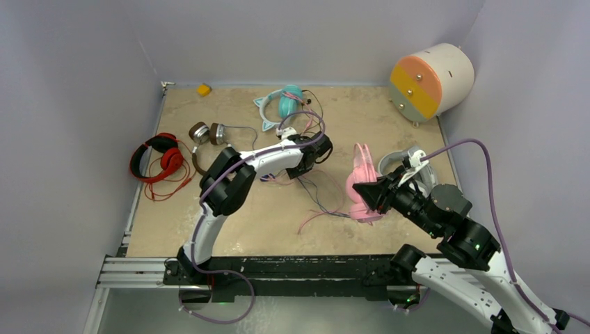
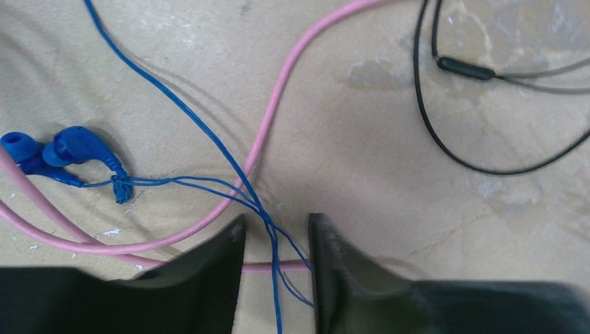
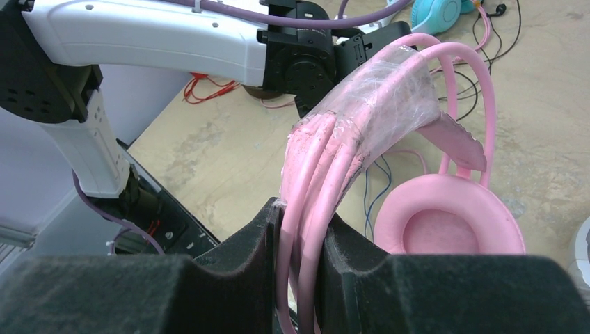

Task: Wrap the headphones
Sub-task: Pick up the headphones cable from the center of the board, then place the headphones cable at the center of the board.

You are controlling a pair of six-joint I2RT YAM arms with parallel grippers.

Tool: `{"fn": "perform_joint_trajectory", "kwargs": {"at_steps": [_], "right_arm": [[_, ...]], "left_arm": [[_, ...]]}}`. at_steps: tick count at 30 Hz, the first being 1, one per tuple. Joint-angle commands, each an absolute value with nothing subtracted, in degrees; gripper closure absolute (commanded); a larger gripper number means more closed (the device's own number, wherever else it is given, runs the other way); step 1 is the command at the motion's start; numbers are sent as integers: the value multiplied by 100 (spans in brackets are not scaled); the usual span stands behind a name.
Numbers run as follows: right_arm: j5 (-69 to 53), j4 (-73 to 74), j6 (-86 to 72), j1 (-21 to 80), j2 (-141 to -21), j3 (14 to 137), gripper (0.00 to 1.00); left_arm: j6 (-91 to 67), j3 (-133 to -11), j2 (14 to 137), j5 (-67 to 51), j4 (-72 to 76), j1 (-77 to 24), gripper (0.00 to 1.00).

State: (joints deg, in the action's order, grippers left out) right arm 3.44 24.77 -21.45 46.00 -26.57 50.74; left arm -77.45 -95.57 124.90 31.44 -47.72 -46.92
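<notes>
Frame by frame: my right gripper [image 3: 303, 223] hides the lower band of the pink headphones [image 3: 445, 229]. The grey-white pair [image 1: 393, 158] lies half behind my right arm [image 1: 431, 202]. Between my left fingers [image 2: 209, 271], the blue cord [image 2: 275, 264] exits the bottom edge.

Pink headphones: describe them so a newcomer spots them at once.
From the round drum at the far right corner, come toward the right arm. The pink headphones are in its hand, shut on their headband. No other pair is pink: red headphones lie far left, teal ones at the far edge.

Tan tbl [image 1: 278, 223] w/ red headphones [image 1: 156, 161], brown headphones [image 1: 207, 133], teal headphones [image 1: 285, 104], blue earbuds [image 2: 69, 146], yellow blk [image 1: 203, 89].
</notes>
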Motion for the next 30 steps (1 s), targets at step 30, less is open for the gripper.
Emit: {"fn": "perform_joint_trajectory", "kwargs": {"at_steps": [30], "right_arm": [[288, 2208, -2160, 4605, -2639, 5180, 75]], "left_arm": [[-5633, -9819, 9536, 1425, -3965, -70, 100]]}}
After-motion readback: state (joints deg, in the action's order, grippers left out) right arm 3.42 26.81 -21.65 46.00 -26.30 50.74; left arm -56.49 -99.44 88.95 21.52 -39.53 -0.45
